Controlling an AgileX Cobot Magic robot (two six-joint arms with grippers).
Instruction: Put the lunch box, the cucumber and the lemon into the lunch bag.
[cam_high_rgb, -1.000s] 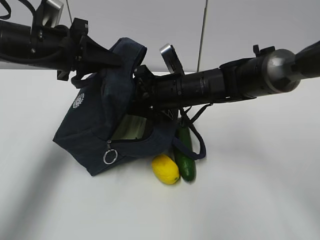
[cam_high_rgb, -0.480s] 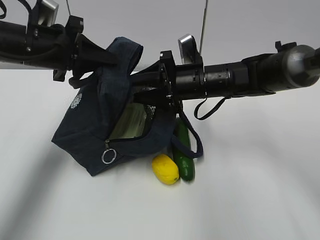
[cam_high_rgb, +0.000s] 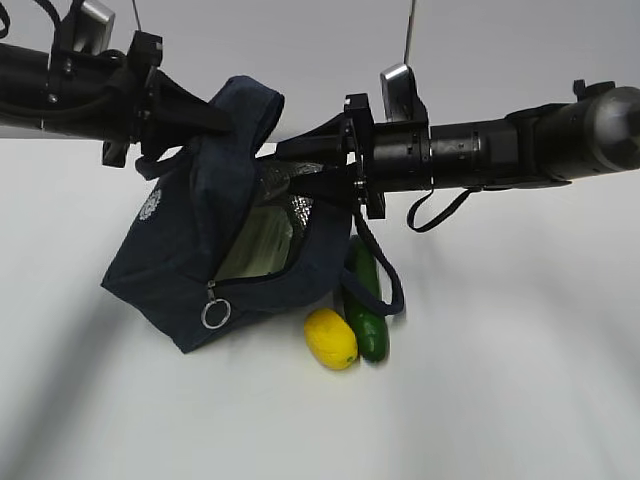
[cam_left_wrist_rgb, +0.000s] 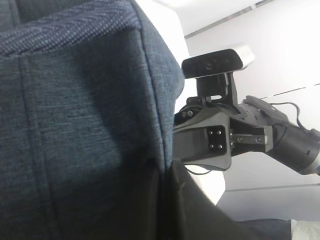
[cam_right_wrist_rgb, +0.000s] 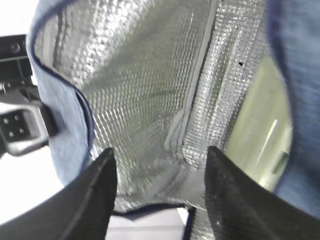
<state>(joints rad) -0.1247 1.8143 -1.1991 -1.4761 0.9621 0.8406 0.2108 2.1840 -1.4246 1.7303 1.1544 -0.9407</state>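
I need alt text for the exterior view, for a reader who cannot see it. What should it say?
One of two black robot arms holds a navy lunch bag open above a white table; the left gripper pinches its flap, and the right gripper is open at its mouth. The lunch box shows inside. The lemon and cucumber lie beside the bag.

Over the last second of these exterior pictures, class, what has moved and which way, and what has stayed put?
The right gripper has drawn back out of the lunch bag toward the right, its fingers open and empty. The lunch box lies inside, showing pale green through the opening. The bag has shifted very slightly. Unchanged: the left gripper stays clamped on the bag's top flap, and the lemon and cucumber lie on the table beside the bag.
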